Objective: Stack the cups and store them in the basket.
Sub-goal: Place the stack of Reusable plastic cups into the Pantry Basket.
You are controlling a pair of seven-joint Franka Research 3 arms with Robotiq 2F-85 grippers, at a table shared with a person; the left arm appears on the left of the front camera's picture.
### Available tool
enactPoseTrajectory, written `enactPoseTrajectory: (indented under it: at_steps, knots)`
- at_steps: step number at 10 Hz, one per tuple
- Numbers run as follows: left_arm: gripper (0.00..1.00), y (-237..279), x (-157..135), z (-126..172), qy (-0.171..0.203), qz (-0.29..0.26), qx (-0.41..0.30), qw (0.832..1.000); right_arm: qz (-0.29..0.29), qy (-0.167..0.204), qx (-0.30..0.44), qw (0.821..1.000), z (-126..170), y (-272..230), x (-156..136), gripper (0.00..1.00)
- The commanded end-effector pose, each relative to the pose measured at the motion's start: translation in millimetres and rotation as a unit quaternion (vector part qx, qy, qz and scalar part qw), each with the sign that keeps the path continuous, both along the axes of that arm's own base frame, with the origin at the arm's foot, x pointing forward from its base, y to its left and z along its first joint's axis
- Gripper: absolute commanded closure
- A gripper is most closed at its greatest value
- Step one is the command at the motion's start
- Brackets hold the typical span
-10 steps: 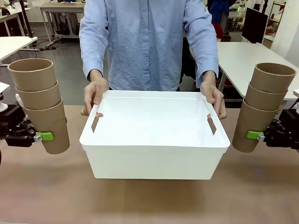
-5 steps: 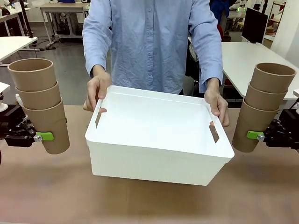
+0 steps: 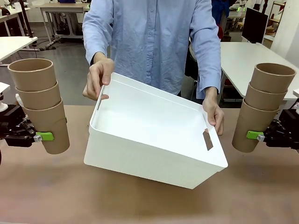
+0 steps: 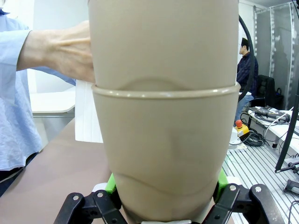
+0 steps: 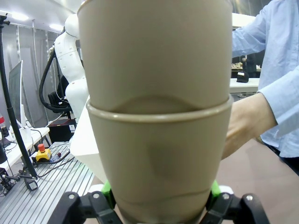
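Our left gripper (image 3: 46, 136) is clamped on the left cup stack (image 3: 39, 100), right gripper (image 3: 254, 135) on the right cup stack (image 3: 259, 109), both upright, w/ the basket (image 3: 154, 161) tilted btw them in the person's hands (image 3: 99, 77), low end nearer our right.

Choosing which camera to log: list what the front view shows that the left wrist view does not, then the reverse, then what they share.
Front: the right stack in the right tool, the whole tilted basket, the person's second hand. Left wrist: green pads on both sides of the bottom cup. Both: the left stack clamped in the left tool, the bottom cup's rim around the next cup, one hand on the basket.
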State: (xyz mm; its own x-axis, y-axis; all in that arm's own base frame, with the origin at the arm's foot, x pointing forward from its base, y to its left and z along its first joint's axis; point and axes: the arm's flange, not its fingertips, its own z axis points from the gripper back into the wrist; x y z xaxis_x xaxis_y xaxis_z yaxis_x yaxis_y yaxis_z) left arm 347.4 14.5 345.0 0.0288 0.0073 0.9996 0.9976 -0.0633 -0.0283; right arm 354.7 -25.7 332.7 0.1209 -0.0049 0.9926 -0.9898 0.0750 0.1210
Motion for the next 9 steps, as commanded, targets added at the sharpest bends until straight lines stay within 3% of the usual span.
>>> enactPoseTrajectory:
  at_steps: [1,5,9]
  knots:
    - [0.15,-0.8,-0.4,2.6,-0.002,-0.002,-0.006,1.0,-0.005,0.008,-0.015,1.0,33.6,10.4,-23.1,0.16]
    - [0.15,-0.8,-0.4,2.6,-0.002,-0.002,-0.006,1.0,-0.025,0.017,-0.11,0.993,106.3,62.7,-50.2,0.16]
    - [0.15,-0.8,-0.4,2.6,-0.002,-0.002,-0.006,1.0,-0.033,-0.006,-0.249,0.968,144.8,157.4,-75.6,0.16]
